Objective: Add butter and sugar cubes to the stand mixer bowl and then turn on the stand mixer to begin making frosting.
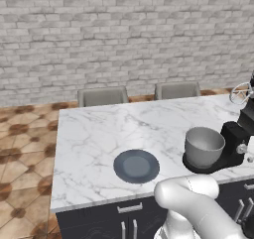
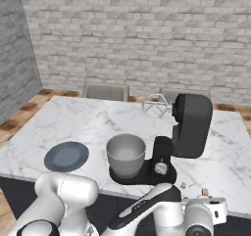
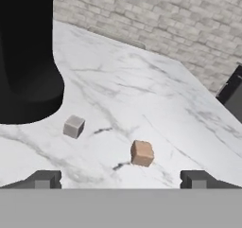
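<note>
The black stand mixer [image 2: 190,126] stands on the marble counter with its head tilted up and its wire whisk [image 2: 157,106] raised. The grey stand mixer bowl [image 2: 126,153] sits on the mixer's base, and it also shows as the stand mixer bowl [image 1: 204,146] from the left. Two sugar cubes lie on the counter right of the base: a pale grey cube [image 3: 73,126] and a brown cube [image 3: 142,153]. My gripper [image 3: 120,180] hovers open just above them, the brown cube lying between and slightly ahead of its fingertips [image 3: 43,179]. The butter is out of view.
A flat dark grey plate [image 1: 136,165] lies on the counter left of the bowl. Two grey chairs [image 1: 102,95] stand behind the counter, in front of a brick wall. The counter's front edge [image 2: 230,213] is close to the cubes.
</note>
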